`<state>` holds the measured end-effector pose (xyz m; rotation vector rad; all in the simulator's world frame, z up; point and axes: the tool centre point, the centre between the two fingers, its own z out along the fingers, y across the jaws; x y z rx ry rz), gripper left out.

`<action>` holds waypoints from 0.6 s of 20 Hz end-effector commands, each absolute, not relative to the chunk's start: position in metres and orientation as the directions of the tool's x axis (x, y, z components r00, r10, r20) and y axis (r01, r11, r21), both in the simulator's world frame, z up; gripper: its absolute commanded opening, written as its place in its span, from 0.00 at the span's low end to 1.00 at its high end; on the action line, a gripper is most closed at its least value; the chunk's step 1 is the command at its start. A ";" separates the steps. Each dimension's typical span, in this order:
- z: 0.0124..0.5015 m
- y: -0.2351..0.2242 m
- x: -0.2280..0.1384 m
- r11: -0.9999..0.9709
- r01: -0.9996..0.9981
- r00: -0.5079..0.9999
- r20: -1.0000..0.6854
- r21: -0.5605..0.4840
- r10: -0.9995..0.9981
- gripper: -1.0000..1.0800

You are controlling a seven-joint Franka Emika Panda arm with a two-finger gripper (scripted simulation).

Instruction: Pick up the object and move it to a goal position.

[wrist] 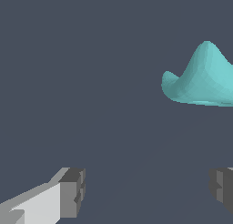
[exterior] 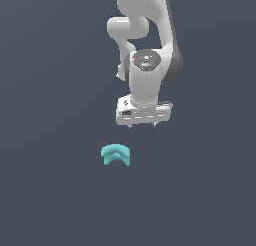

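Note:
The object is a small teal arch-shaped block lying on the dark grey floor, slightly toward the exterior view's left of the arm. My white gripper hangs above it and a little to the exterior view's right, not touching it. In the wrist view the object shows large and is cut off by the picture's edge. My gripper is open there: its two grey fingertips stand wide apart with nothing between them.
The white Panda arm rises behind the gripper. The ground is a plain dark grey surface with no other objects in view.

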<state>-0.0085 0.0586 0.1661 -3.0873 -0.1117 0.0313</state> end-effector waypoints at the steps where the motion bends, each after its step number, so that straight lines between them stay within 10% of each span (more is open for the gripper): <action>1: 0.166 0.058 -0.009 -0.996 0.069 0.997 -0.019 -0.053 0.070 0.96; 12: 0.165 0.054 -0.003 -0.987 0.150 0.988 -0.014 -0.050 0.151 0.96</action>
